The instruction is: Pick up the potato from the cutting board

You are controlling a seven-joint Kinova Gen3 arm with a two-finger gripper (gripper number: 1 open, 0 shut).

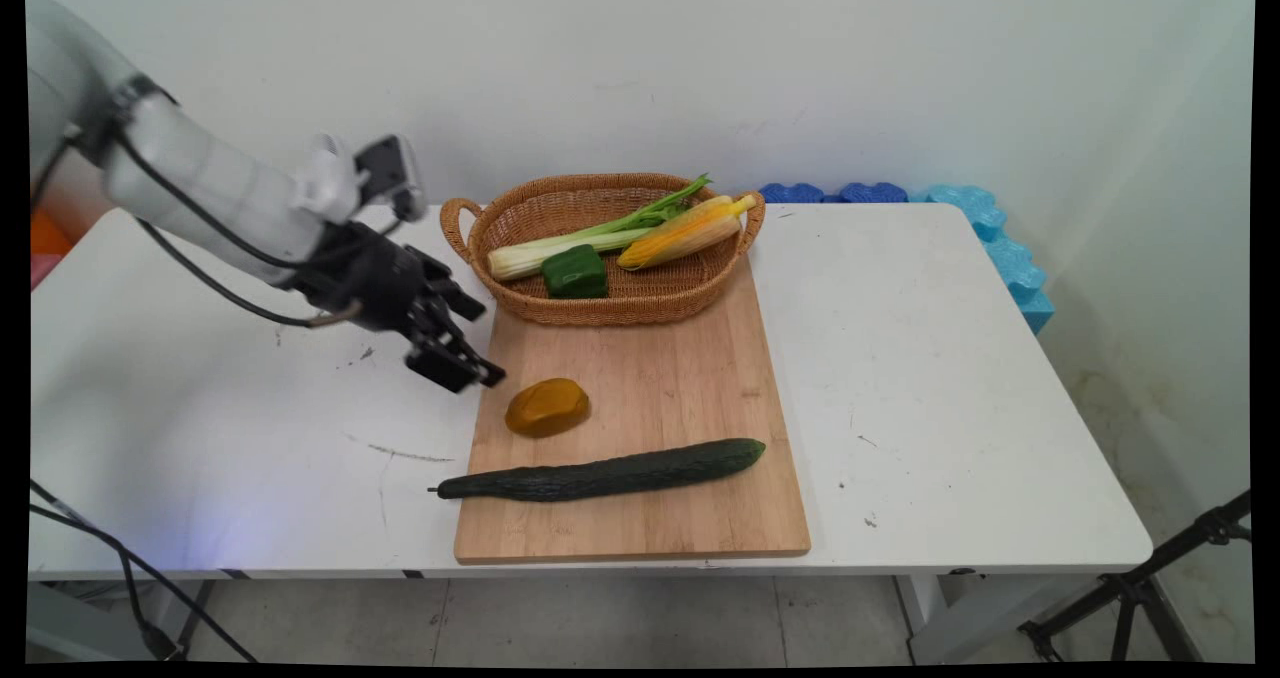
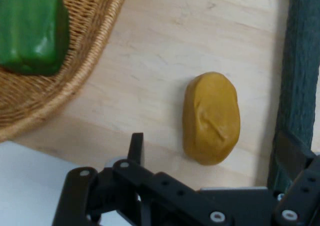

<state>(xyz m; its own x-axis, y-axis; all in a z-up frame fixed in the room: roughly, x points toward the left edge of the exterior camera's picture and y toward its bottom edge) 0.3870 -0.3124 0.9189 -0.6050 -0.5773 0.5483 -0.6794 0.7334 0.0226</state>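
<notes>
Hand (image 1: pixel 455 358) seen at left edge of cutting board (image 1: pixel 640 398) on white table (image 1: pixel 900 358), fingers (image 2: pixel 136 147) spread apart, nothing held. Potato (image 1: pixel 547 407) is just beside hand on board, untouched, framed between the fingers in hand view. Cucumber (image 1: pixel 600 472) laid across board nearer the front. Wicker basket (image 1: pixel 600 303) at board's far end w/ green pepper (image 1: pixel 574 272), celery (image 1: pixel 590 238), corn (image 1: pixel 685 232) inside
</notes>
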